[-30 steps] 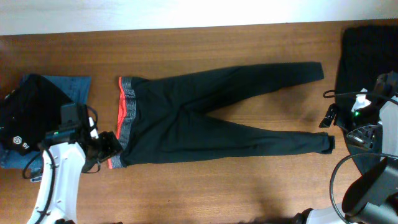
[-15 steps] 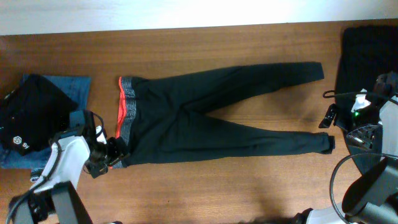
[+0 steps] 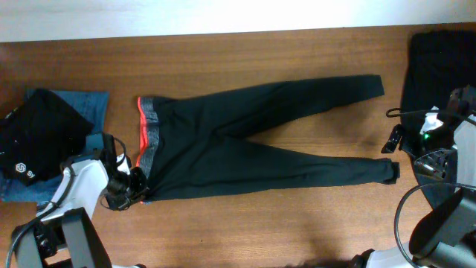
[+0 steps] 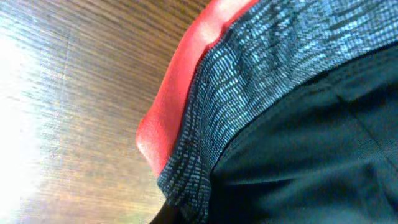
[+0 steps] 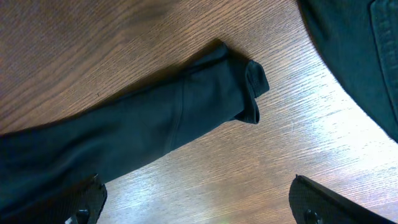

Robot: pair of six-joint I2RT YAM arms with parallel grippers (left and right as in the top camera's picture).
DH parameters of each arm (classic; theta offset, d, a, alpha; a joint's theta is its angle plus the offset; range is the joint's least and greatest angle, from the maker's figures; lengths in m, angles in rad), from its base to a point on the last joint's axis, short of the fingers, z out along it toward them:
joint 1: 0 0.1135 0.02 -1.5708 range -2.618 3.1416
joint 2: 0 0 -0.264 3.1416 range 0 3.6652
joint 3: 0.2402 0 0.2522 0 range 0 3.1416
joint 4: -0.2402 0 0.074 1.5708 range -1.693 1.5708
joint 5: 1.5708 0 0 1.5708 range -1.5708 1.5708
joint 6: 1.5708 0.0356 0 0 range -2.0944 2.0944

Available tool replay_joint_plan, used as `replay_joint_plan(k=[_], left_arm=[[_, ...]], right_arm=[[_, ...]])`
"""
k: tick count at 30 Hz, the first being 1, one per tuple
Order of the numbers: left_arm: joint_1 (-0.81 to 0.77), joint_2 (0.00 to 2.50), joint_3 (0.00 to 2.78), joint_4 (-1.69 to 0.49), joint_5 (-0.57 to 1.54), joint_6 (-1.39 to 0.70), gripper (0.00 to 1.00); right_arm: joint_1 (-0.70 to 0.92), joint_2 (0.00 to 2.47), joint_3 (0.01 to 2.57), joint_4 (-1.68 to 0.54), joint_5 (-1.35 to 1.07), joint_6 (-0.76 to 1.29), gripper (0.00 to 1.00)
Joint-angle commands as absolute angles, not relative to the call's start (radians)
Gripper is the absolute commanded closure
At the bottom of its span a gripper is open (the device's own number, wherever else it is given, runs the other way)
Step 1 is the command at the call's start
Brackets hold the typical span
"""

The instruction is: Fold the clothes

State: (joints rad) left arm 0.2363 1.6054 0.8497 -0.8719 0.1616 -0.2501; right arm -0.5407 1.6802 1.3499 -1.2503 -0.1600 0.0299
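Task item: black trousers [image 3: 245,141], laid flat across the wooden table [image 3: 223,52], waistband to the left, 2 legs splayed to the right.
Waistband [image 4: 249,93]: grey mesh with a red-orange edge; its near corner lies under the left gripper.
Left gripper [image 3: 132,186]: fingers together at the near corner of the waistband. The wrist view is part fabric, part bare table and shows no fingertips, so the pinch on that corner is judged, not seen.
Right gripper [image 5: 202,205]: fingers wide apart, holding nothing, poised above the table just beside the near leg cuff [image 5: 249,87].
Other clothes: blue denim jeans [image 3: 93,104] under a black logo garment [image 3: 37,138] at the left edge; another dark garment [image 3: 435,59] at the far right. All lie apart from the trousers.
Step in hand: securing the 1st fold, leg over leg along the length.
Progress: early; no fold is made.
Next move: the right gripper lowers and closes on the near cuff. Both arms then lift together and carry the near edge over the far leg.
Risk: a thin pinch may slip from the stretchy waistband.
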Motion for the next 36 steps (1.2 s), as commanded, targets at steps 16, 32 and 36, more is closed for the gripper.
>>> replay_joint_plan(k=[16, 32, 36], left_arm=[[0.239, 1.514, 0.950, -0.942, 0.131, -0.229, 0.93], [0.239, 1.514, 0.950, -0.945, 0.135, -0.229, 0.93], [0.239, 1.514, 0.950, -0.944, 0.134, -0.229, 0.94]], right_arm=[[-0.536, 1.697, 1.193, -1.041, -0.199, 0.032, 0.00], [-0.537, 1.784, 1.084, -0.847, -0.183, 0.043, 0.16], [-0.537, 1.804, 1.084, -0.844, -0.179, 0.043, 0.66]])
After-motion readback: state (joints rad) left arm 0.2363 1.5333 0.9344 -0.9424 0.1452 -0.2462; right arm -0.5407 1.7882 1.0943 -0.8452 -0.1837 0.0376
